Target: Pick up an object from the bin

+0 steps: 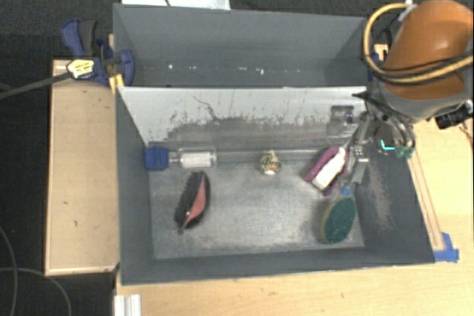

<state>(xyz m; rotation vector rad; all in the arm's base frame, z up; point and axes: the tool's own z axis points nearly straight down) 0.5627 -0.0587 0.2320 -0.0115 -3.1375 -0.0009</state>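
the arm reaches in from the right, its rounded orange cover point(433, 33) hanging above the right rim of the grey metal bin point(244, 48), with yellowish cables point(385, 66) looped round the cover's left side. below the cover the gripper point(351, 177) is down inside the bin at its right end, close to the foot of the back wall. whether its fingers are wide, narrow or closed on something cannot be told; the metal parts there run together. just beside the gripper, on its left, lies a purple-and-white object point(326, 168), oblong and tilted so that its upper end points up and to the right; it seems to touch the gripper, though whether it sits between the fingers is not clear. right under the gripper, toward the front of the bin, a dark green round pad point(338, 220) rests on the floor near the right slope. the other things lie well apart across the floor. a small gold-coloured ball point(270, 163) sits near the middle, at the foot of the back wall. further left along the same wall is a clear tube point(194, 158) lying on its side, with a blue cap point(155, 158) at its left end. in front of the tube lies a slim black-and-red object point(192, 202), standing nearly lengthwise toward the front.
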